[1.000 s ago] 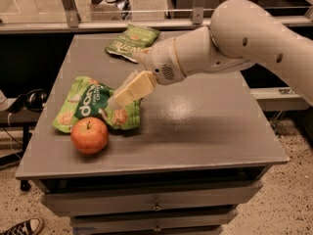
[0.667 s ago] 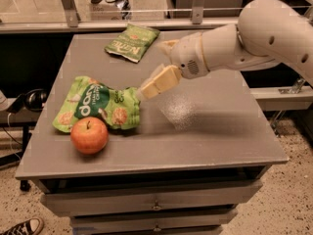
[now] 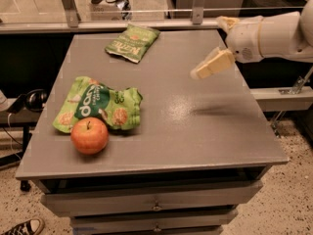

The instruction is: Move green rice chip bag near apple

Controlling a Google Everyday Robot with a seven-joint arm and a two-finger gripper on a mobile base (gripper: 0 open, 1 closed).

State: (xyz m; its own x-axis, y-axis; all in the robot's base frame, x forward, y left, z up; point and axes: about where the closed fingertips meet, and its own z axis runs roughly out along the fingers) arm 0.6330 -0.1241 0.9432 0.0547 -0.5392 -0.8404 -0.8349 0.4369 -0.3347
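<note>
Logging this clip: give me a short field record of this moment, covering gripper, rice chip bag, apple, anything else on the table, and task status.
gripper: gripper in the air over the table's right rear part, far from the bag and the apple
green rice chip bag: green rice chip bag lying crumpled at front left
apple: apple upright, directly in front of the bag, apparently touching it
other item: smaller chip bag flat at the rear
surface: grey table
task status: bag appears placed near apple
</note>
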